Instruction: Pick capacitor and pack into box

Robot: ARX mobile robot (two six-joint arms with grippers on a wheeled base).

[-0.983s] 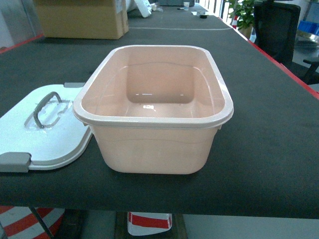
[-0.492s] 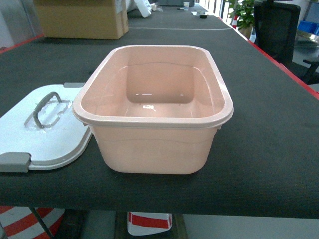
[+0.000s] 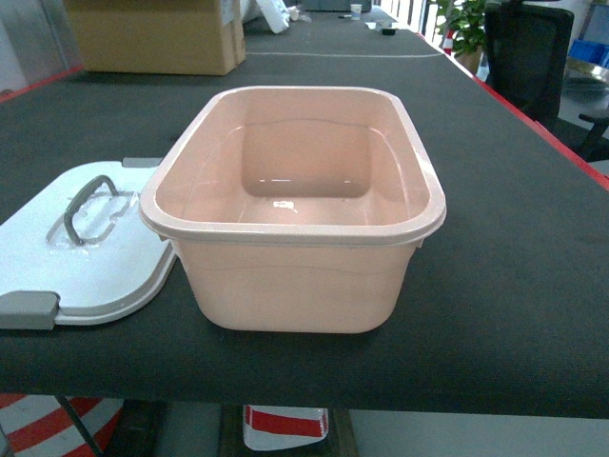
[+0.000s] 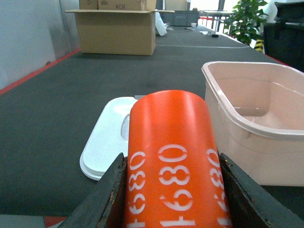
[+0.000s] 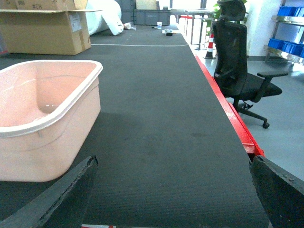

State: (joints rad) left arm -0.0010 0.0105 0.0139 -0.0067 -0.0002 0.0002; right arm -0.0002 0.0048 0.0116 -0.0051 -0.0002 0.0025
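Head view shows the dark ribbed worktop (image 3: 514,286) bearing the open, smooth pink box (image 3: 295,276), its glossy white lid (image 3: 95,257) alongside; the left claw (image 4: 171,190), clamping the slick orange capacitor (image 4: 171,156), should lift above the rim first, the empty right claw (image 5: 171,190) spread wide.

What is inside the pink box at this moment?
The box holds nothing visible: only its bare pink floor with light reflections shows. The near wall hides the front strip of the floor. The orange capacitor sits in the left gripper, outside the box.
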